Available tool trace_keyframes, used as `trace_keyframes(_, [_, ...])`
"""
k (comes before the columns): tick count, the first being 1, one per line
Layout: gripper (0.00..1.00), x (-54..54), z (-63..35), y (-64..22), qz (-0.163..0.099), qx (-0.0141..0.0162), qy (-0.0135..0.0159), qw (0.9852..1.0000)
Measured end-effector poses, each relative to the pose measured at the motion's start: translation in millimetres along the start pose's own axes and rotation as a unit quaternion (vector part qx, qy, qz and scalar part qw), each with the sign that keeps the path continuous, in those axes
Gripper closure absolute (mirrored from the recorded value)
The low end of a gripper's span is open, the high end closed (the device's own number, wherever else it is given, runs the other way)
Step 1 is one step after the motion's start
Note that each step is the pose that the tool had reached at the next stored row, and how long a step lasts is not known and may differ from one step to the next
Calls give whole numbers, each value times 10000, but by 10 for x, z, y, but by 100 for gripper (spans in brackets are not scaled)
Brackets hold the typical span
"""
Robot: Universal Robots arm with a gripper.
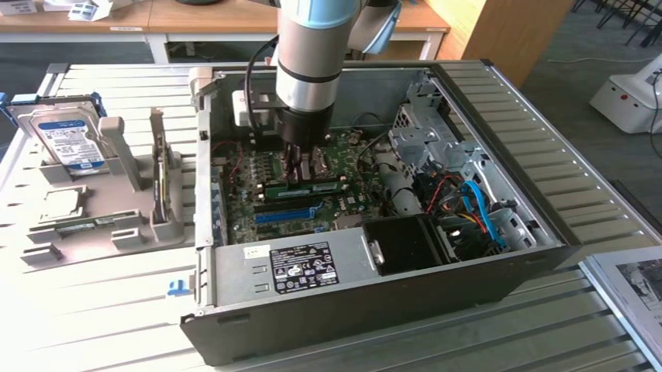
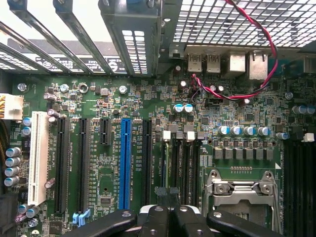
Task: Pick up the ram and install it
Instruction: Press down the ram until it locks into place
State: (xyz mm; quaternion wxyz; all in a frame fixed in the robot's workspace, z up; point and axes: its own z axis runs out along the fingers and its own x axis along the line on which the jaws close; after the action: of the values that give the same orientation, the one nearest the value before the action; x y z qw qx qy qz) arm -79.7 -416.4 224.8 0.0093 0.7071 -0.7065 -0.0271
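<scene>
Closed hand (image 2: 170, 210) presses ram (image 1: 307, 188) into motherboard (image 2: 148, 148) slot.

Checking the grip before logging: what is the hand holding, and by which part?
Cannot tell: the shut hand sits over the ram at the motherboard, its tips hiding any hold.

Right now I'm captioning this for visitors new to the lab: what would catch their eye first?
The open computer case in the middle of the slatted table, with the robot arm reaching straight down into it. Its gripper, shut, sits low over the green motherboard, beside the ram stick. On the exterior view's left, a hard drive stands upright in a grey holder.
</scene>
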Motion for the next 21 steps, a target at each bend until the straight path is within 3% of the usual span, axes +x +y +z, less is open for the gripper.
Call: trace_keyframes(21, [90, 5, 19, -1, 0, 0, -8, 10000])
